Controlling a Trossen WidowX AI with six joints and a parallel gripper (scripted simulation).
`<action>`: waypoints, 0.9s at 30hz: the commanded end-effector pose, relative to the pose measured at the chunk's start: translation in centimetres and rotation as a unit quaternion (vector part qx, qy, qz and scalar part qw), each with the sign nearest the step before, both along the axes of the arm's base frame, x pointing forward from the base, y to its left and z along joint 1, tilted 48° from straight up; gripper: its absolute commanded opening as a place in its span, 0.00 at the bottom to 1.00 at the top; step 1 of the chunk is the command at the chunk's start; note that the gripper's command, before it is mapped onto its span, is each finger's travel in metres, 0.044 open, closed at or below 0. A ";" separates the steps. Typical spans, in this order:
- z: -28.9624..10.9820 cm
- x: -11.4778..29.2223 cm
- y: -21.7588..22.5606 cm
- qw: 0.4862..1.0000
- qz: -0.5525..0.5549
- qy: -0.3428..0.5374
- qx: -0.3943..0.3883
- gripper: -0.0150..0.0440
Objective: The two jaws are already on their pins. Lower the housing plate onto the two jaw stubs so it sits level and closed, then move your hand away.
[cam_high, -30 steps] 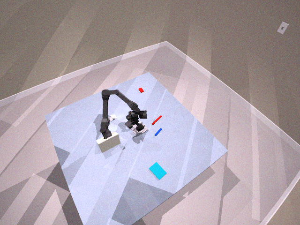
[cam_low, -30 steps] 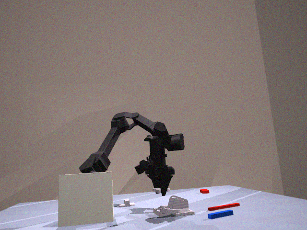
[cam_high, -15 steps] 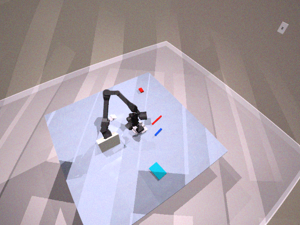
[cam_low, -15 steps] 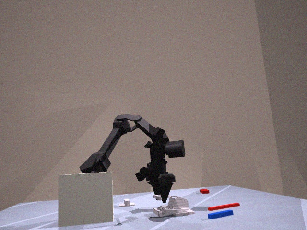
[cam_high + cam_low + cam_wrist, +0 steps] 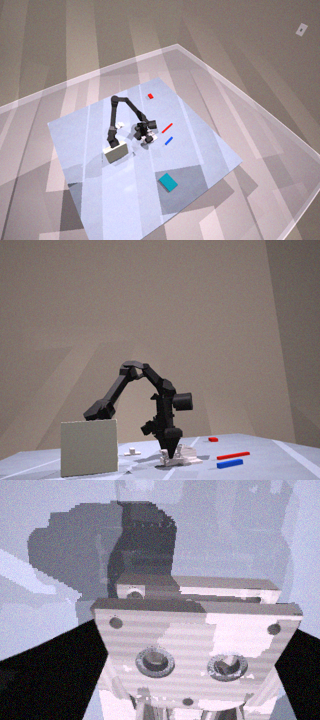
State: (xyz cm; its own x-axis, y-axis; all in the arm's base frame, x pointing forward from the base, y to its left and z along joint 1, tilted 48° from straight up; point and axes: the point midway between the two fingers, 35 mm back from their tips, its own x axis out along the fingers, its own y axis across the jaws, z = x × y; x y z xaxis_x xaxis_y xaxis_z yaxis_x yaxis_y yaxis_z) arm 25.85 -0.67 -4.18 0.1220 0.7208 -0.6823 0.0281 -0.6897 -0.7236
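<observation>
Exterior and top: beige block (image 5: 116,153) (image 5: 89,449) beside claw (image 5: 145,138) (image 5: 171,457) (image 5: 197,647). Teal slab (image 5: 168,182) well apart from claw. Pale assembly (image 5: 153,138) (image 5: 189,461) (image 5: 272,585) directly under claw. Housing plate (image 5: 163,451) (image 5: 190,637) gripped between fingers, low over assembly; full seating cannot be told. Red bar (image 5: 167,128) (image 5: 233,455), shorter blue bar (image 5: 169,140) (image 5: 230,463) near claw.

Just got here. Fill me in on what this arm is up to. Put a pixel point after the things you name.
The black arm (image 5: 133,104) (image 5: 117,388) has its hand (image 5: 170,455) around a pale housing plate (image 5: 195,635), a finger at either side. It has the plate down low at the pale assembly (image 5: 189,453) on the table. The job is to seat it level on the two jaw stubs. Whether it is fully seated can't be told, and the hand hasn't moved away yet.
</observation>
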 end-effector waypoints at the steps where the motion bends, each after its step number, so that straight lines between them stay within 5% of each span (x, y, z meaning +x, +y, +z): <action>1: 0.0 0.0 0.2 1.000 -0.001 0.001 0.004 0.85; 27: -0.4 0.0 0.6 1.000 -0.004 0.004 0.004 0.85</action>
State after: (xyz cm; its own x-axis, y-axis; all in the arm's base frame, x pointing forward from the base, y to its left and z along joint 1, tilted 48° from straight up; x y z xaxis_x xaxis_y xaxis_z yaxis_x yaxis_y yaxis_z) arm 25.85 -0.30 -4.50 0.1217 0.7213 -0.6818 0.0196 -0.6885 -0.7250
